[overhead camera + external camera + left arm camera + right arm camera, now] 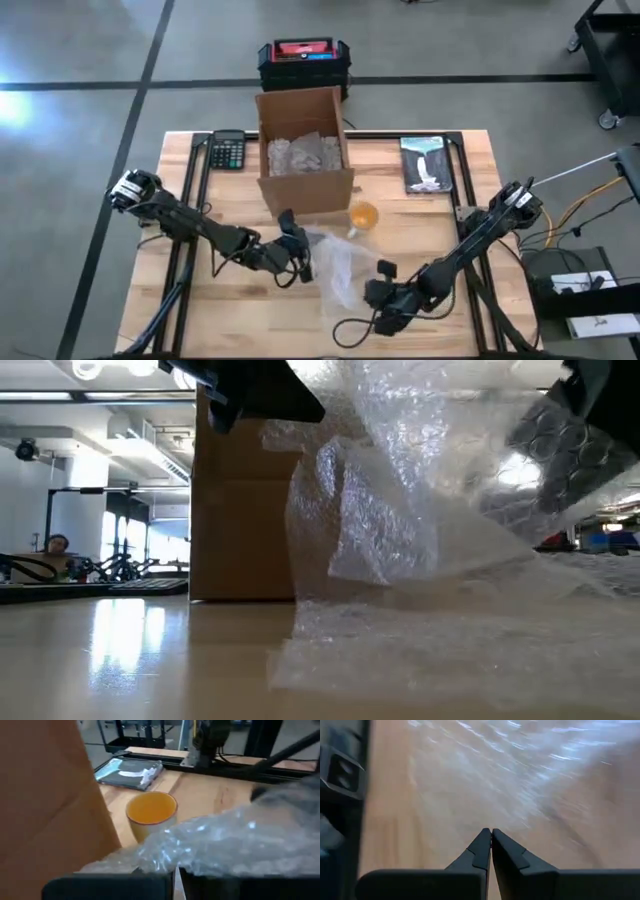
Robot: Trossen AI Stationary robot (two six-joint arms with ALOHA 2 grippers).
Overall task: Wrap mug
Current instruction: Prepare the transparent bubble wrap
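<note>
Mug point(363, 215) upright on the bench point(180, 300), mouth up, just beside the front right corner of the cardboard box point(303, 150); bubble wrap point(338, 262) spread on the bench toward the near edge from the mug, far edge of the sheet touching or nearly touching the mug base.

Left gripper point(297, 258) at the left edge of the sheet, fingers pressed together with a raised fold of wrap bunched over them; pinch likely but contact hidden in the left wrist view. Right gripper point(385, 292) low at the right near edge of the sheet, fingers point(485, 851) pressed together; nothing visible between the tips.

Governing relation: mug away from both grippers, toward the far side of the bench, beyond the sheet; roughly equidistant, slightly right of the left gripper; long axis vertical. Judged next move: sheet drawn over or around the mug, or mug shifted onto the sheet.

Count: one mug; one sheet of wrap; one box holding crumpled bubble wrap; one calculator point(228, 151); one book point(425, 163); one dark case point(303, 58) beyond the bench.
</note>
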